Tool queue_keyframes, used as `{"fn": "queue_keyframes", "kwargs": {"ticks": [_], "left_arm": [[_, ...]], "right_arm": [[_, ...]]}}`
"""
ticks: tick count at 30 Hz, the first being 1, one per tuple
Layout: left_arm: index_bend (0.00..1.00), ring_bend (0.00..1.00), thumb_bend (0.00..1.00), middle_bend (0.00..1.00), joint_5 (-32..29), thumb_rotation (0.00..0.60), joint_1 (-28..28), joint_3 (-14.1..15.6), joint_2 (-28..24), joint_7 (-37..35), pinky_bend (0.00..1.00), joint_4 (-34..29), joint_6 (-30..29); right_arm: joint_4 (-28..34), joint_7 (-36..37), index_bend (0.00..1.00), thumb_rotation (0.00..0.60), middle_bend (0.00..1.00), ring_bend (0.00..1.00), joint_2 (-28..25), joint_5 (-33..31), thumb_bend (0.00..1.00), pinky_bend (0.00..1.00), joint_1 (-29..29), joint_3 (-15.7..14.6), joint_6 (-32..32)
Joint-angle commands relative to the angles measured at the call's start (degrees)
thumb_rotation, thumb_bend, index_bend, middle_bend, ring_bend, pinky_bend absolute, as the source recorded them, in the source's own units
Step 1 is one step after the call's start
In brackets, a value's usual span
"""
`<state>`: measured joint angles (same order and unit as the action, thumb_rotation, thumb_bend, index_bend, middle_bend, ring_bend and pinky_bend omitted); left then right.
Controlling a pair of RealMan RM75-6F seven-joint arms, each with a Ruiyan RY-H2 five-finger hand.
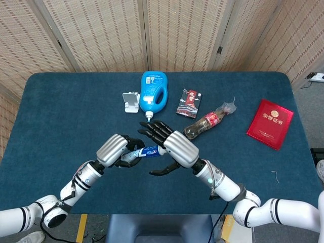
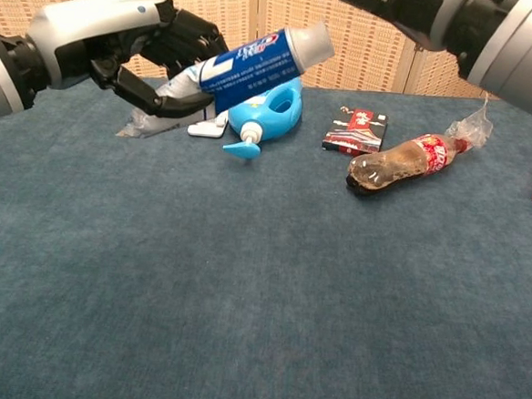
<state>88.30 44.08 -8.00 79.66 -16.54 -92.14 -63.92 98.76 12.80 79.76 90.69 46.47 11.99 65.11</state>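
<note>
Blue-and-white toothpaste tube [image 2: 248, 66] sits clamped in our left hand [image 1: 117, 150]; our right hand [image 1: 169, 147], fingers spread at three o'clock, is not holding it.
</note>
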Motion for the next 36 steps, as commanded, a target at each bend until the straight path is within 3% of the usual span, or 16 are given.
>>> {"fn": "queue_keyframes", "kwargs": {"ticks": [1,11,17,23,27,29,36], "left_arm": [[0.74,0.72,0.56,0.81,0.4,0.6,-0.6,1.2,0.2,1.1,0.58,1.8,0.1],[0.69,0.67,0.56,0.81,-0.1,0.6,-0.4,4.5,2.9,11.0,0.5,9.9,4.6],[0.65,0.63,0.56,0.77,-3.0,0.6,0.6,5.0,8.3,16.8,0.47,17.0,9.2],[0.46,0.49,0.53,0.61,-5.4,0.6,1.3,4.5,11.2,21.2,0.41,20.9,11.7],[0.12,0.26,0.41,0.33,-8.7,0.6,1.2,3.7,10.6,24.1,0.3,20.1,13.6],[0.01,0.18,0.38,0.22,-10.1,0.6,0.7,3.3,9.6,25.1,0.23,18.6,13.3],[0.0,0.16,0.38,0.19,-13.3,0.6,-3.1,1.9,3.1,24.9,0.2,12.0,8.9]], "right_arm": [[1.5,-0.6,0.0,0.089,0.0,0.0,-2.4,0.7,0.0,0.0,-1.6,-0.6,1.7],[2.7,-0.7,0.0,0.084,0.0,0.0,-8.4,1.3,0.0,0.0,-5.8,-2.0,5.4],[2.1,0.7,0.0,0.086,0.0,0.0,-11.2,1.2,0.0,0.0,-8.7,-3.2,7.5],[1.6,1.2,0.0,0.083,0.0,0.0,-12.2,0.8,0.0,0.0,-10.1,-3.5,8.1],[1.4,1.2,0.0,0.084,0.0,0.0,-13.0,0.5,0.0,0.0,-10.9,-3.6,8.2],[1.1,1.0,0.0,0.082,0.0,0.0,-13.6,0.1,0.0,0.0,-11.5,-3.9,8.2],[-0.1,1.4,0.0,0.084,0.0,0.0,-16.3,-1.3,0.0,0.0,-14.1,-5.5,7.8]]}}
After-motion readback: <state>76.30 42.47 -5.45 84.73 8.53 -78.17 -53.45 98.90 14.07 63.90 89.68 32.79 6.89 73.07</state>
